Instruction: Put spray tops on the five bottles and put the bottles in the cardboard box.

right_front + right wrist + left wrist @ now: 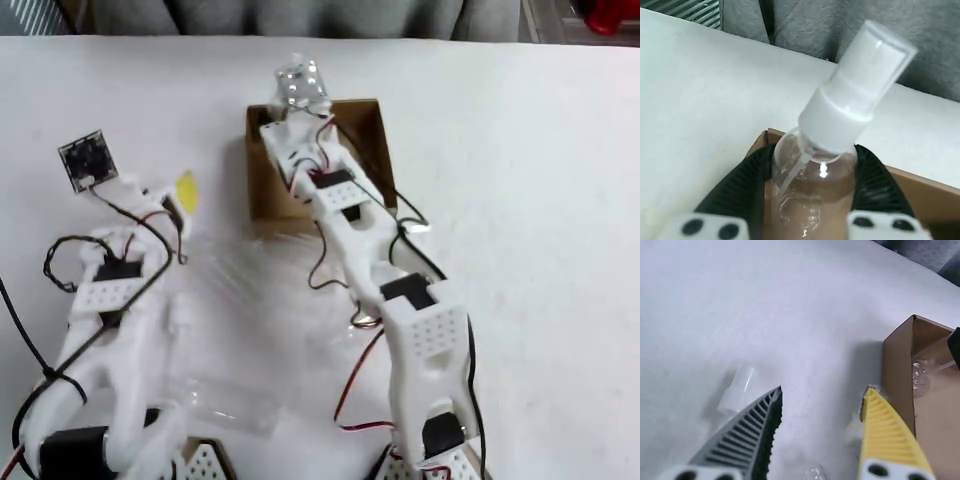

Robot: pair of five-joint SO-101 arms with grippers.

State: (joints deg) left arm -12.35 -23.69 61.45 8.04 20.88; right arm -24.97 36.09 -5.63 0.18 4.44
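My right gripper (813, 167) is shut on a clear bottle (812, 195) that carries a white spray top (857, 107). It holds the bottle upright over the cardboard box (925, 187). In the high view this bottle (300, 85) sits over the box's (372, 135) far left corner, at the right gripper's fingers. My left gripper (824, 390) is open just above the table, one finger grey (752, 430), the other yellow (885, 425). A loose spray top (737, 390) lies beside the grey finger. The box (897, 365) stands past the yellow finger, with a clear bottle (920, 377) inside it.
A clear bottle (235, 402) lies on the white table between the arm bases, and another clear shape (262, 272) lies in front of the box. Red and black cables hang along both arms. The right side of the table is bare.
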